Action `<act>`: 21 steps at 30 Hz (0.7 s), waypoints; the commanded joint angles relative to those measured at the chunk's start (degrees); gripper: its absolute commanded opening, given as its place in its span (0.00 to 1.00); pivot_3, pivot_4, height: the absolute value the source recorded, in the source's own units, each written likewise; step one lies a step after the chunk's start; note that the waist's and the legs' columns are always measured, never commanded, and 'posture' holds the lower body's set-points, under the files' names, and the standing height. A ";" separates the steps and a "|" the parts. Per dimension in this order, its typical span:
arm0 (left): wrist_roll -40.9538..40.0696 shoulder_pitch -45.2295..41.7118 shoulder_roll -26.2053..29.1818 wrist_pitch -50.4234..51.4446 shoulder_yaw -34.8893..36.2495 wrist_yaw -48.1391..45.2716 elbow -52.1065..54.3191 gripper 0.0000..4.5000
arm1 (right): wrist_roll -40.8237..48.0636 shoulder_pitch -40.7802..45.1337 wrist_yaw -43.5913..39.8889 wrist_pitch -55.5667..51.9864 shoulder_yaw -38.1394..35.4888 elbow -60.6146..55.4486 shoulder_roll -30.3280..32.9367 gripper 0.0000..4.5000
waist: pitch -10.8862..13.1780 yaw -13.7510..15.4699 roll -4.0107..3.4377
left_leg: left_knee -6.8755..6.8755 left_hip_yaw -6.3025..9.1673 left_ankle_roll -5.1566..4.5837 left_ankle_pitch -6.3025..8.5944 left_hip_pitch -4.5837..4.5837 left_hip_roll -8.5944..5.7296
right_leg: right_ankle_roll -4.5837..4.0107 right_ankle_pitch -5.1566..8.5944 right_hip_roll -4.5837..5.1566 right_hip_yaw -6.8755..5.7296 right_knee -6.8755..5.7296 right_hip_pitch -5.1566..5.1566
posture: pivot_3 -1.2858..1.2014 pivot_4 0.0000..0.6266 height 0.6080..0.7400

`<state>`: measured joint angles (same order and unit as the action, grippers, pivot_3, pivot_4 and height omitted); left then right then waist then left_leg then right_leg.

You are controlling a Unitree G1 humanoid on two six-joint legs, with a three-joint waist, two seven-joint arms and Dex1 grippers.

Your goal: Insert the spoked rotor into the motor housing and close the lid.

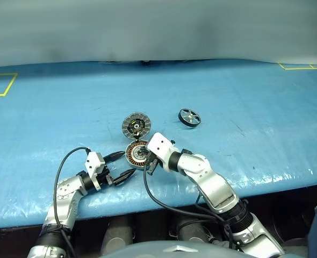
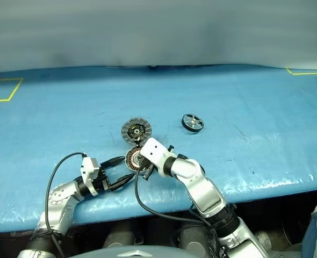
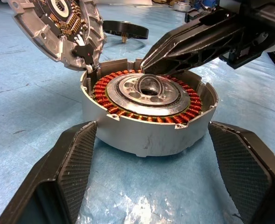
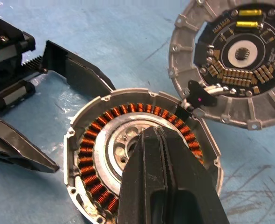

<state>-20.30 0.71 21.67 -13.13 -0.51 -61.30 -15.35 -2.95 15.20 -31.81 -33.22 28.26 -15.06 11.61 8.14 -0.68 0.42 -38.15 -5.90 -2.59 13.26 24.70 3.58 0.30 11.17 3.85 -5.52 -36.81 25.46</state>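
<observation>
On the blue table under a grey wall, the spoked rotor lies at two o'clock of the motor housing, the left gripper spread wide, the right gripper pinching a thin metal ring.

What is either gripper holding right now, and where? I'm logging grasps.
A thin metal ring, in the right gripper. The left gripper stands open around the motor housing; the shut right gripper rests over its hub.

Both arms are built of silver-grey metal segments with black joints and white wrist blocks. A black cable loops from each forearm. The left pincer has two black fingers with finely cross-hatched pads; the right pincer shows ribbed black fingers, seemingly toothed along their inner edges.
</observation>
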 commanded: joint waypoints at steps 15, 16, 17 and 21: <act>0.57 0.75 0.12 -0.54 -0.02 0.36 -0.36 0.91 | 1.13 0.54 0.11 -0.62 -0.83 -3.28 -0.26 0.00 | 0.00 0.00 0.00 | 0.00 0.00 0.00 0.00 0.00 0.00 | 0.00 0.00 0.01 0.00 0.00 0.01 | 0.52 0.24 1.00; 0.56 0.75 0.12 -0.50 -0.03 0.33 -0.40 0.91 | 1.51 0.74 0.07 -0.92 -1.34 -3.76 -0.34 0.00 | 0.00 0.00 0.00 | 0.00 0.00 0.00 0.00 0.00 0.00 | 0.00 0.00 0.00 0.00 0.00 0.00 | 0.52 0.24 1.00; 0.57 0.73 0.13 -0.48 -0.05 0.29 -0.47 0.91 | 1.87 0.92 -0.03 -1.23 -1.75 -4.25 -0.40 0.00 | 0.00 0.01 0.00 | 0.00 0.00 0.00 0.00 0.00 0.00 | 0.00 0.00 0.00 0.00 0.00 0.00 | 0.52 0.24 1.00; 0.61 0.58 0.13 -0.44 -0.11 0.18 -0.79 0.91 | 2.84 1.61 -0.14 -1.67 -2.95 -5.49 -0.27 0.00 | 0.00 0.00 0.00 | 0.01 0.00 0.00 0.00 0.00 0.00 | 0.00 0.00 0.00 0.00 0.00 0.01 | 0.52 0.24 1.00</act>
<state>-20.27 0.83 21.66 -13.35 -0.53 -61.20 -15.39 -1.19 15.72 -32.10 -35.00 26.65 -17.46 11.59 8.15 -0.68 0.42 -38.14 -5.91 -2.58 13.26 24.70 3.58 0.30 11.17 3.86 -5.52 -36.81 25.46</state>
